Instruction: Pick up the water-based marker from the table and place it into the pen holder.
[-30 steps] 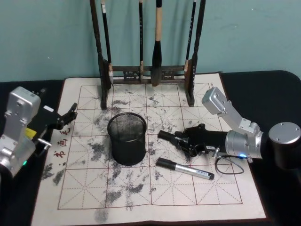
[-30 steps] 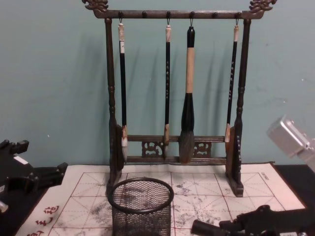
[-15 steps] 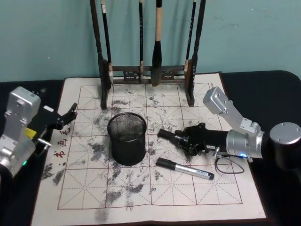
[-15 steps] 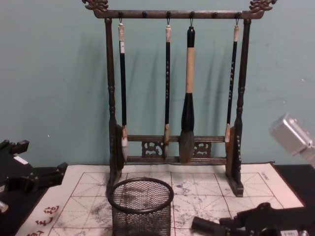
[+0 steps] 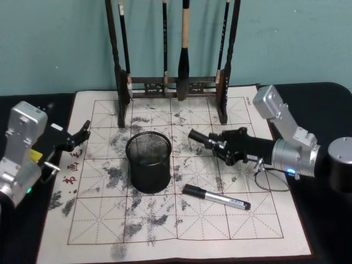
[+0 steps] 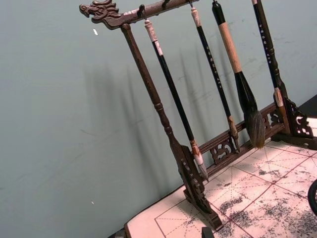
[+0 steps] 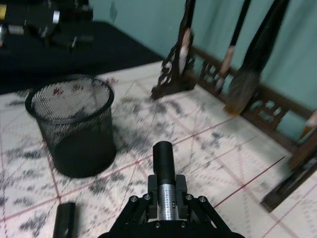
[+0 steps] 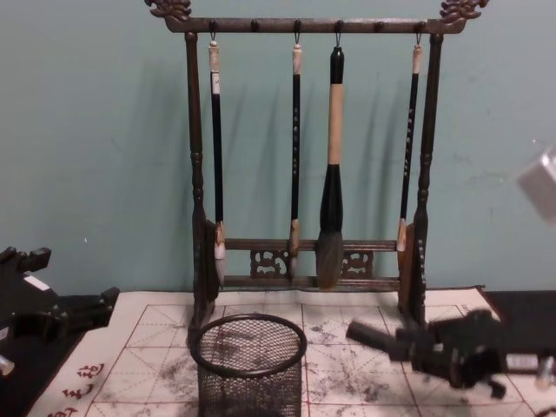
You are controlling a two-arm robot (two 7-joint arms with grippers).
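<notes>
A dark wooden brush rack stands tilted across the view against a teal wall, its top bar ending in a carved dragon head and its foot resting on the edge of a pale gridded mat blotched with ink. Four brushes hang from the bar: a thin dark one nearest the post, a second thin one, a thick tan-handled brush with a full dark tuft, and a fourth beside the far post. A dark curved sliver (seemingly the rim of the pen holder) cuts in over the mat.
</notes>
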